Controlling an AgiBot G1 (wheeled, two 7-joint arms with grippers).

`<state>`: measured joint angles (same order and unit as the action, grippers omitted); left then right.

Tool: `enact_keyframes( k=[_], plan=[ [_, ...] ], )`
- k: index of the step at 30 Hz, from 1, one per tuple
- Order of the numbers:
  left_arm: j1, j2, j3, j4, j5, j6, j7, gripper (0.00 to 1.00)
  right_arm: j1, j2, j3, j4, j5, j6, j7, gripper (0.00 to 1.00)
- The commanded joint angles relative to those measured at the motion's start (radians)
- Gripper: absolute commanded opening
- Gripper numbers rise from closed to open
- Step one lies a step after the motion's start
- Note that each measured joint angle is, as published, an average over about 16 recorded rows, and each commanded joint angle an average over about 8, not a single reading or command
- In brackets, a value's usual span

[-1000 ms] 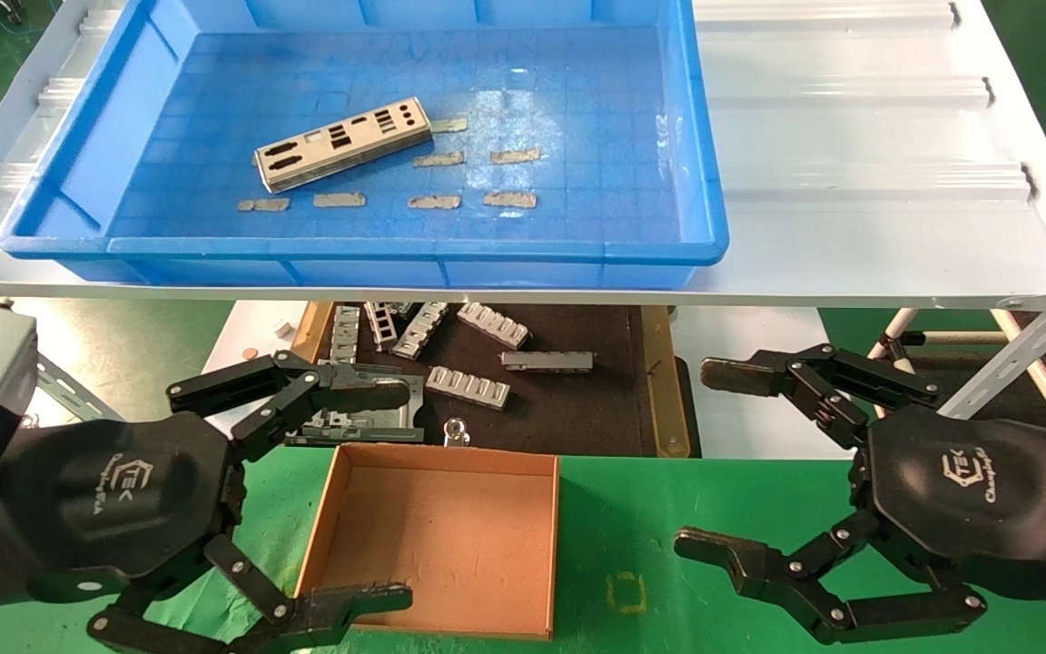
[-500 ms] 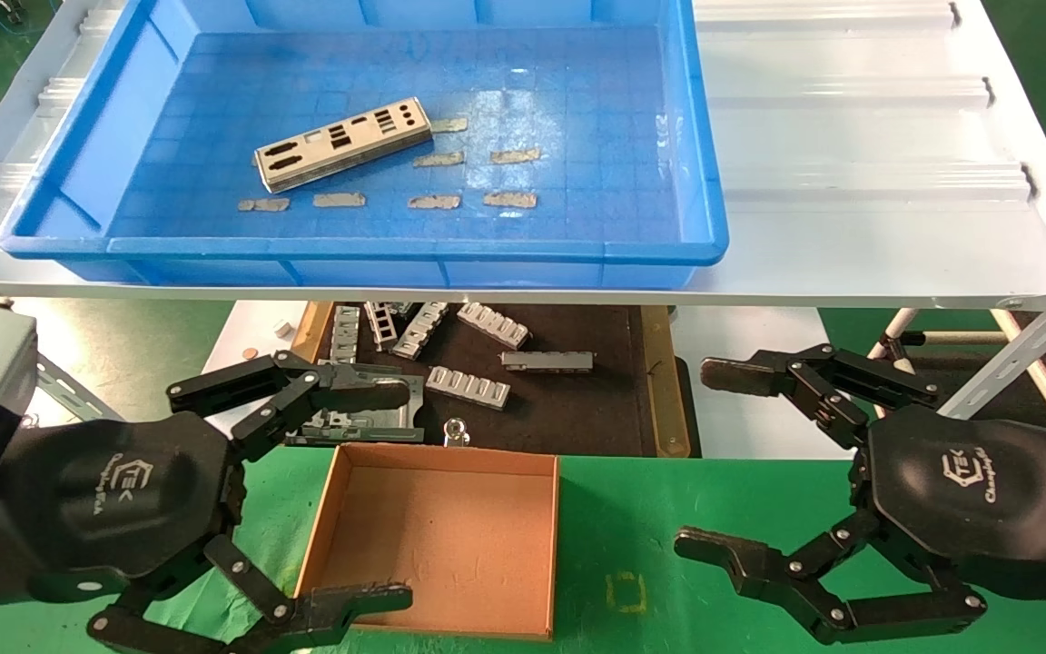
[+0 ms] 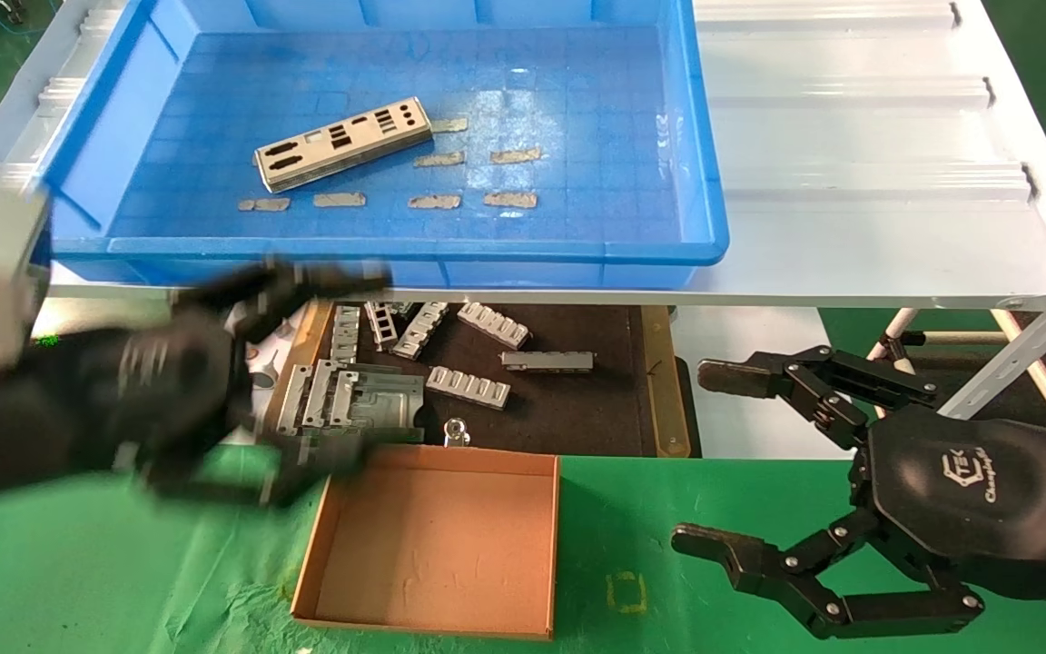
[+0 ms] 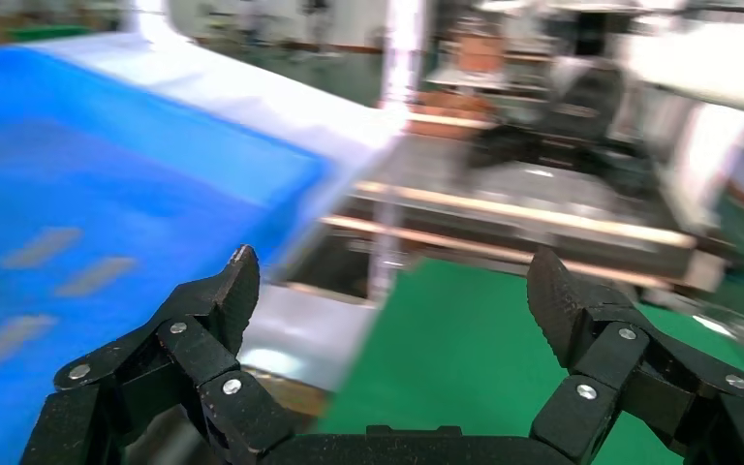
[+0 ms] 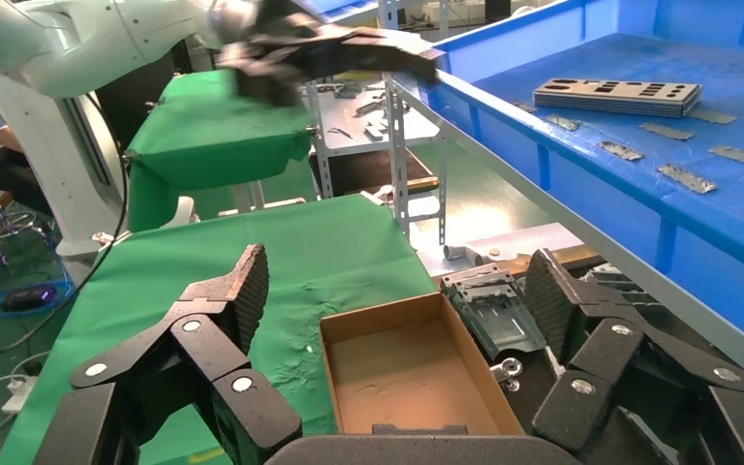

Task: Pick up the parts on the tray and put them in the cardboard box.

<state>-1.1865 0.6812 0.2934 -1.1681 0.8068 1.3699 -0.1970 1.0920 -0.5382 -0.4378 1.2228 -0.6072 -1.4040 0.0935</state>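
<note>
Parts (image 3: 341, 143) sit stacked in the tray (image 3: 705, 245), well beyond the left gripper (image 3: 305, 363), which is spread wide below the near wall, holding nothing.

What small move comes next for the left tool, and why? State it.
Probably carry the open left tool up over the bright-blue plastic tray's near wall toward the thin silver punched metal plate: that plate lies in the tray ungrasped, and the brown cardboard box holds nothing.
</note>
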Motion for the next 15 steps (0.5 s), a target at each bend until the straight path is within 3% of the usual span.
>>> enact_keyframes(
  k=[1, 7, 15],
  plan=[
    [-0.028, 0.018, 0.002, 0.025, 0.019, -0.038, -0.007, 1.0, 0.0, 0.0, 0.0, 0.0, 0.0, 0.0, 0.0, 0.0],
    [-0.212, 0.118, 0.052, 0.222, 0.15, -0.121, 0.025, 1.0, 0.0, 0.0, 0.0, 0.0, 0.0, 0.0, 0.0, 0.0],
    [-0.462, 0.244, 0.132, 0.547, 0.334, -0.178, 0.152, 1.0, 0.0, 0.0, 0.0, 0.0, 0.0, 0.0, 0.0, 0.0]
  ],
)
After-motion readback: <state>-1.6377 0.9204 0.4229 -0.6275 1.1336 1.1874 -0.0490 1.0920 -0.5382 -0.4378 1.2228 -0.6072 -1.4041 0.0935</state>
